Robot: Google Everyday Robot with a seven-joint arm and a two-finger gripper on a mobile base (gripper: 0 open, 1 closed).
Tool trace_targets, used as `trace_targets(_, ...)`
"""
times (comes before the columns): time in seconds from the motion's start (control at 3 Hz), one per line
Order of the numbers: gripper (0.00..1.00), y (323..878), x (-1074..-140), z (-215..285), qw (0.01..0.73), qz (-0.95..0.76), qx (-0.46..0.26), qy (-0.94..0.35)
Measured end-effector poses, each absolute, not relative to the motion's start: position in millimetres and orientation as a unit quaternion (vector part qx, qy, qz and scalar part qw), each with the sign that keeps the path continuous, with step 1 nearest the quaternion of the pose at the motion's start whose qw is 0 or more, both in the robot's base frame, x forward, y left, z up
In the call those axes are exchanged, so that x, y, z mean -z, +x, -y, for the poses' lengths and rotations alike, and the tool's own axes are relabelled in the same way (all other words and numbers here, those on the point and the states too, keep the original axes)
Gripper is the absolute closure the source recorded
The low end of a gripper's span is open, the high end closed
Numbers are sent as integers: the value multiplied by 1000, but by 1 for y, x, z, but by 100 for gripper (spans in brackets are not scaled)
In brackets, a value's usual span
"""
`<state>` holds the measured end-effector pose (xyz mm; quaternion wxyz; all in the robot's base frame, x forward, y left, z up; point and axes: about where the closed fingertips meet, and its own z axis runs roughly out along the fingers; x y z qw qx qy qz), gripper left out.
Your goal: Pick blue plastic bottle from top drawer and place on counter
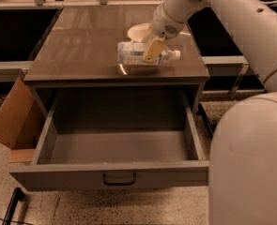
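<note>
The blue plastic bottle lies on its side, white cap pointing right, low over the front middle of the dark brown counter. My gripper comes down from the upper right and is opening around the bottle's middle, one yellowish finger crossing its front. I cannot tell if the bottle touches the counter. The top drawer is pulled fully open below, its grey inside bare, dark handle centred on the front panel.
A white bowl sits on the counter just behind the gripper. A cardboard box leans at the drawer's left side. My arm's large white body fills the lower right. Dark cabinets stand on both sides.
</note>
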<state>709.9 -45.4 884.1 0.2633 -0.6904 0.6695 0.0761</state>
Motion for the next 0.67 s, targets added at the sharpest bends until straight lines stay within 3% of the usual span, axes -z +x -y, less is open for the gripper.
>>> trace_targets(0.33,50,720,-874,41,247,-679,-75,-687)
trace_targets(0.67,29,724,-870,39,240,-683,-73,-686)
